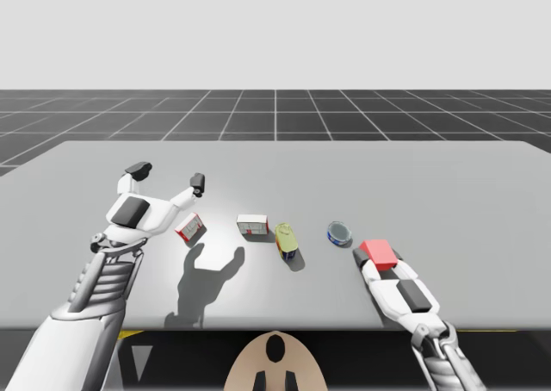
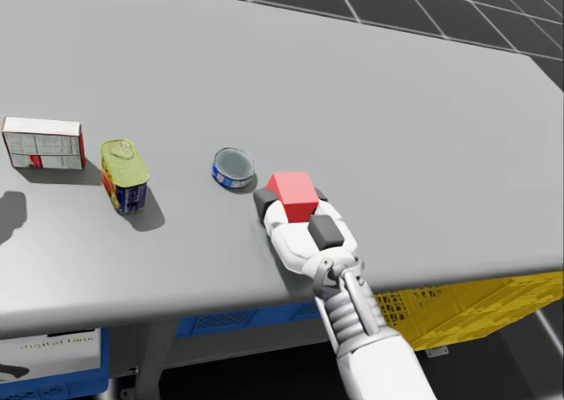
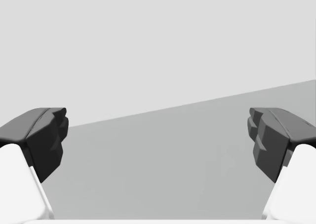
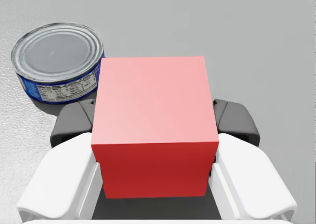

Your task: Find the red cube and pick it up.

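While my right claw lies low at the near right part of the grey tabletop, it pinches the red cube between its two dark-tipped fingers. The right wrist view shows that claw with one pad against each side face of the red cube, whose top face is level. I cannot tell whether the cube rests on the surface or is just clear of it. Just beyond the cube, towards my left and apart from it, stands a flat round tin can with a blue label. From my head the same order shows: right claw, red cube, tin can. Further to my left are a yellow-green oblong tin and then a white and red rectangular box. A second, smaller red and white box lies tilted beside my left arm. My left claw hangs raised over the left part of the tabletop, fingers spread wide with nothing between them, its shadow falling on the surface nearer to me. The left wrist view has that claw looking over bare tabletop.
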Action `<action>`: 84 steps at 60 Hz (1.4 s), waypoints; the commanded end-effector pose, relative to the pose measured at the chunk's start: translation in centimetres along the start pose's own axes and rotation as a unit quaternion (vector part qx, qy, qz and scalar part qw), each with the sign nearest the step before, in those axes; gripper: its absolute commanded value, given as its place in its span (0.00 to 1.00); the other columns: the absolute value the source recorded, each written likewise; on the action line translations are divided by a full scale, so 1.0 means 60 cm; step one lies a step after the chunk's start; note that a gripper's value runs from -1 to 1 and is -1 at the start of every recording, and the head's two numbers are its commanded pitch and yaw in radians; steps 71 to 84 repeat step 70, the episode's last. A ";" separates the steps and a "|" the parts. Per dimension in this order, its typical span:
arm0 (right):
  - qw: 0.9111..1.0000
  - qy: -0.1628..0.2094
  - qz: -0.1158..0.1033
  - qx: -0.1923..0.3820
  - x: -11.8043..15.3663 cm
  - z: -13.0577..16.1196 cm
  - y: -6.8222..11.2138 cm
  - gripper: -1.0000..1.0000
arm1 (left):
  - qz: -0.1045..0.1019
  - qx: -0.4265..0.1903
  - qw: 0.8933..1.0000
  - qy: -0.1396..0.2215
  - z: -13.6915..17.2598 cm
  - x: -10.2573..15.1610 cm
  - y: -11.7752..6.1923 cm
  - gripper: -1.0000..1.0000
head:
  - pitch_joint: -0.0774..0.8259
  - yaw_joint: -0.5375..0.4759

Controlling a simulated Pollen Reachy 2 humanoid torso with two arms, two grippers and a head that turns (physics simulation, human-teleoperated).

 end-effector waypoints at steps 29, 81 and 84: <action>1.000 0.020 -0.008 0.005 -0.016 0.004 0.009 1.00 | 0.002 0.004 1.000 0.002 -0.001 -0.002 0.000 0.00 | 0.55 0.09; 0.971 -0.228 0.067 -0.002 0.285 0.109 0.023 1.00 | 0.011 0.013 1.000 -0.010 0.001 0.010 0.014 0.00 | 0.45 0.07; 0.971 -0.228 0.067 -0.002 0.285 0.109 0.023 1.00 | 0.011 0.013 1.000 -0.010 0.001 0.010 0.014 0.00 | 0.45 0.07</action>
